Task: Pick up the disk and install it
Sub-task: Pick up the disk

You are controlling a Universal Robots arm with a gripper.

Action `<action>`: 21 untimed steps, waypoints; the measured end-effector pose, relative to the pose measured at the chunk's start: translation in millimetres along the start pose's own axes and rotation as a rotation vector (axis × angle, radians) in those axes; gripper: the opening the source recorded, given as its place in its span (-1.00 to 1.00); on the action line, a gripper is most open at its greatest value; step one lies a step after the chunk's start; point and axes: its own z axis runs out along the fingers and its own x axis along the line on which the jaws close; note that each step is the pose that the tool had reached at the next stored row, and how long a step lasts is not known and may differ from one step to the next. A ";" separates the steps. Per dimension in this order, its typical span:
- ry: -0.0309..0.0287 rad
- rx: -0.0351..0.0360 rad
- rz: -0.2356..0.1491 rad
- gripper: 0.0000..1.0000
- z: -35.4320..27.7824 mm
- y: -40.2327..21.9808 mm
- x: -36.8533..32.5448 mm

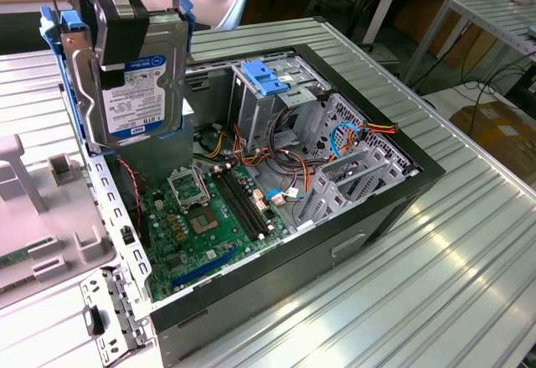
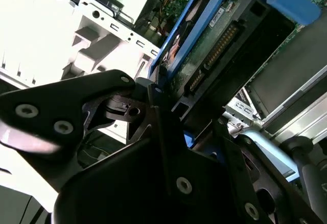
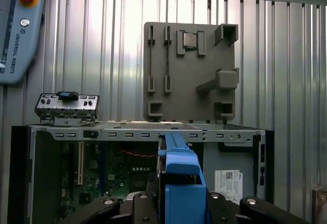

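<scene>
Obs: gripper (image 1: 120,45) clamped on the disk (image 1: 138,104). Disk upright, label facing out, blue rails (image 1: 75,100) on edges. It hangs in air over open PC case (image 1: 427,171), at exterior view's left. Motherboard (image 1: 201,217) below; drive cage (image 1: 251,108) farther right.

Exterior view's top edge crops the tool (image 1: 124,49) above the disk (image 1: 138,95).
</scene>
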 end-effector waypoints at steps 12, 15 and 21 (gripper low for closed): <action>0.0000 -0.0015 0.000 -0.27 -1.6 -13.0 17.0; -0.0001 -0.0016 0.000 -0.27 -1.9 -15.8 20.4; -0.0002 -0.0020 0.000 -0.27 -2.5 -21.3 27.6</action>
